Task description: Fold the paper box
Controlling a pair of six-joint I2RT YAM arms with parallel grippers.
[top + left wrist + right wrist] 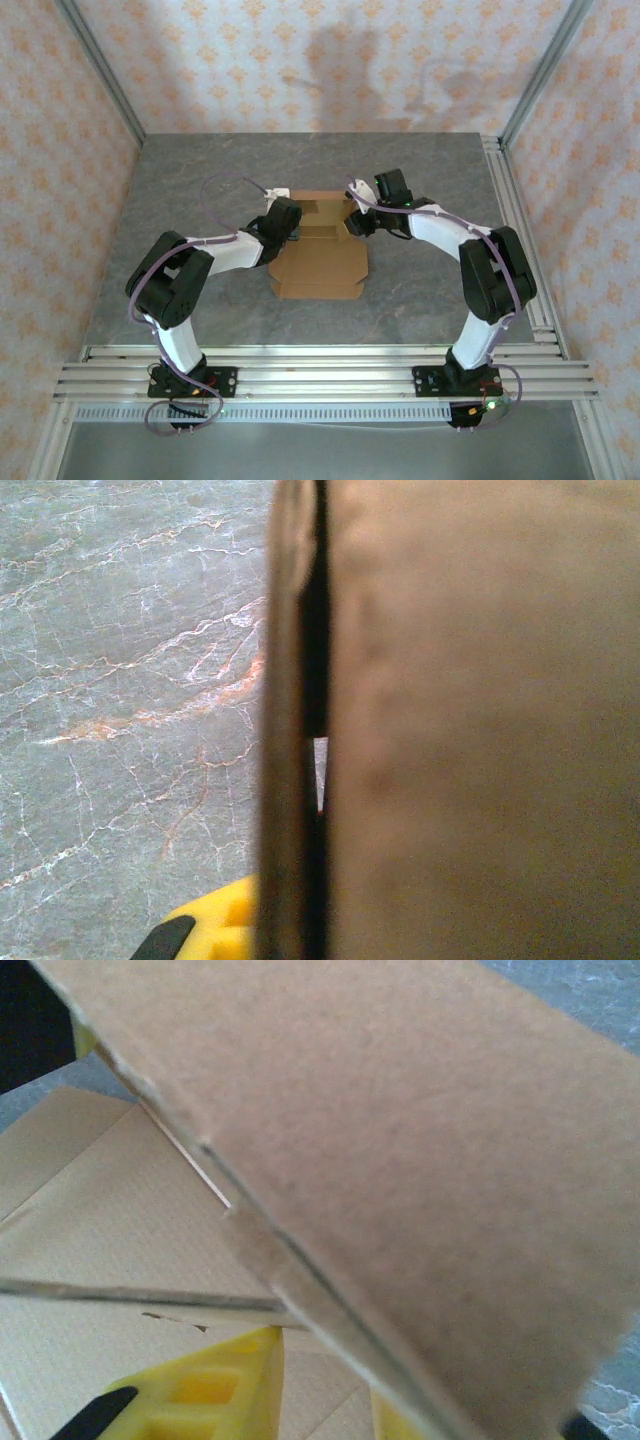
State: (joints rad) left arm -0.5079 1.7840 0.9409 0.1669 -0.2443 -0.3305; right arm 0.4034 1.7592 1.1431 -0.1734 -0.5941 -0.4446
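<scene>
Mid-fold on the paper box (320, 268), sides coming up

Our left gripper (285, 216) is clamped tight on the box's left side. The right gripper (357, 222) straddles a raised flap (400, 1160), and we can't tell if it's biting. One half-formed box sits mid-table (200, 180) with two grippers on it. Next, we reckon, the flaps get tucked inward, gently.

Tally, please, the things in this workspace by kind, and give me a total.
paper box: 1
robot arms: 2, the left arm and the right arm
grey marbled table: 1
Total: 4
</scene>
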